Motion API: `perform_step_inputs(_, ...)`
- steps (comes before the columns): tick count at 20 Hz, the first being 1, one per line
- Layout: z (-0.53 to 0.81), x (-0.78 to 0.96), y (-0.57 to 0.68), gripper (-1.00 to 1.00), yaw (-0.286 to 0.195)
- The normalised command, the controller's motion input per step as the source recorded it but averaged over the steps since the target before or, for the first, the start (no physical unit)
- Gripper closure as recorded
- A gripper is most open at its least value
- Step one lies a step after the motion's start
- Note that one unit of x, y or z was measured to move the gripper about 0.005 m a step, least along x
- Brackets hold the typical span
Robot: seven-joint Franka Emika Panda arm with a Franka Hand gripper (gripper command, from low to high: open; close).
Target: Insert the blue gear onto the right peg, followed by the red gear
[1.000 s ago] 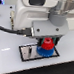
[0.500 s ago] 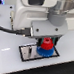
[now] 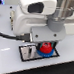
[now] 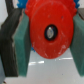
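Note:
My gripper (image 3: 45, 46) is shut on the red gear (image 3: 45, 45) and holds it just above the blue gear (image 3: 43, 52). The blue gear lies flat on the right part of the grey, black-bordered plate (image 3: 27, 53). The right peg is hidden by the gears. In the wrist view the red gear (image 4: 44, 22) fills the middle, with its dark centre hole facing the camera. It sits between the teal pads (image 4: 22, 46) of my gripper (image 4: 50, 40). Slivers of the blue gear (image 4: 23, 4) show past its rim.
The plate lies on a white table (image 3: 61, 70). The arm's white body (image 3: 32, 12) hangs over the plate's far side. A dark cable (image 3: 2, 34) runs across the table at the exterior view's left.
The gripper with the red gear has sunk slightly toward the blue gear. Nothing else has moved.

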Motion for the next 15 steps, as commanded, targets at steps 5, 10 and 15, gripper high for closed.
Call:
perform_step_inputs(5, 0.42, 0.01, 0.10, -1.00, 0.000)
perform_step_inputs(10, 0.54, 0.00, 0.05, -1.00, 0.000)
perform_step_inputs(15, 0.01, 0.01, 0.00, -1.00, 0.000)
